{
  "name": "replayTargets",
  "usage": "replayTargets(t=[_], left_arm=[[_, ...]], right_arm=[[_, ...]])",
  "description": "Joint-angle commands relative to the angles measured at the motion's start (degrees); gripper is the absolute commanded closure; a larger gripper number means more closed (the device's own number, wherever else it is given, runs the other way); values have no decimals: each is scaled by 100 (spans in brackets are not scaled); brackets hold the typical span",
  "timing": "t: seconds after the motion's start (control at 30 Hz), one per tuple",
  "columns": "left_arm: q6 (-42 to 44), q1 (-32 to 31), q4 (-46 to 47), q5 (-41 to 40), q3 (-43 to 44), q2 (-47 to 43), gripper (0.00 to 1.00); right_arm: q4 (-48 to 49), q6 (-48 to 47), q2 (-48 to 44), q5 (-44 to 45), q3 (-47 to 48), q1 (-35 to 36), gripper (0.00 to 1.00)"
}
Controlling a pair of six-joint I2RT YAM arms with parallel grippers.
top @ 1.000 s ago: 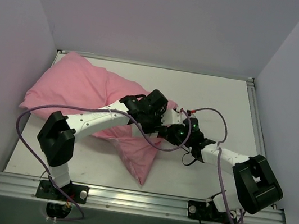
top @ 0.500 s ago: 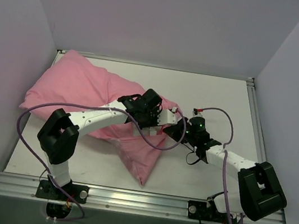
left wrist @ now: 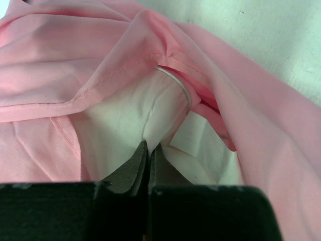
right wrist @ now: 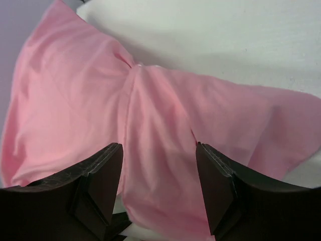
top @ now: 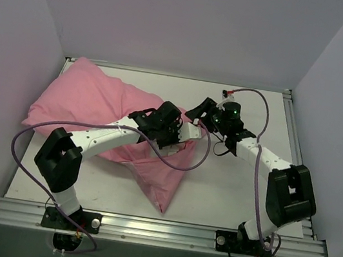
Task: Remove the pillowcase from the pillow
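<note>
Pillowcase (top: 90, 106) sprawls across the bench's (top: 232, 197) far-left part. At bench centre, the left end effector (left wrist: 149, 150) pinches the white pillow (left wrist: 130, 115). The right end effector (right wrist: 158, 148) gapes open over pink cloth.

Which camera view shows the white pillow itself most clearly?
The left wrist view. There the pillow shows as bare white cloth in the opening of the pillowcase, and the left gripper pinches it. In the top view mostly the pink cover and the arms show; only a small patch of the pillow itself can be made out. The right wrist view shows only pink fabric.
</note>
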Motion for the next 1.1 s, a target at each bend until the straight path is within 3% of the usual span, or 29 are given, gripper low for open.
replayTargets(t=[0.0,0.17,0.6,0.93,1.0,1.07], left_arm=[[-340,102,-195,53,18,-112,98],[-402,260,-151,53,71,-138,98],[-402,331,-213,9,167,-50,98],[-384,366,-248,27,194,-33,98],[-375,366,-248,18,202,-33,98],[-366,366,-257,9,211,-33,98]], right_arm=[[-281,-231,393,-320,183,196,39],[-264,-310,43,-241,-141,346,30],[-598,-609,-126,5,-230,636,32],[-571,-618,-705,58,-441,733,24],[-642,-653,-653,128,-415,733,30],[-730,-680,-452,225,-345,733,45]])
